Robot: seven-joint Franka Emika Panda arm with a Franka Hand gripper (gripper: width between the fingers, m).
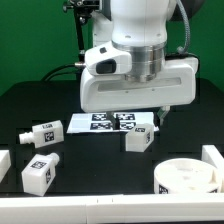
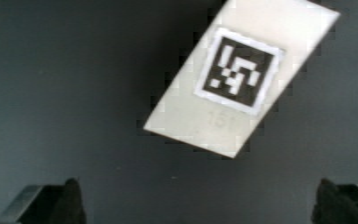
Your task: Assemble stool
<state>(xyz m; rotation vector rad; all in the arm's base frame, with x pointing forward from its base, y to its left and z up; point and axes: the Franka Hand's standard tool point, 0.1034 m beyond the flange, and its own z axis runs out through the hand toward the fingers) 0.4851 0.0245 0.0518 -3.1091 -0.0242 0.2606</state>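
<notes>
Three white stool legs with tags lie on the black table: one (image 1: 40,133) at the exterior view's left, one (image 1: 38,175) near the front left, and one (image 1: 140,139) by the marker board. The round seat ring (image 1: 189,178) sits at the front right. The arm's wide white hand (image 1: 135,85) hangs over the middle of the table. In the wrist view a tagged leg (image 2: 243,75) lies slanted on the table below my gripper (image 2: 201,206). The gripper is open and empty, with its dark fingertips (image 2: 51,206) wide apart and clear of the leg.
The marker board (image 1: 105,122) lies flat at the table's middle, under the hand. White brackets stand at the left edge (image 1: 4,161) and the right edge (image 1: 212,160). A green backdrop stands behind the table.
</notes>
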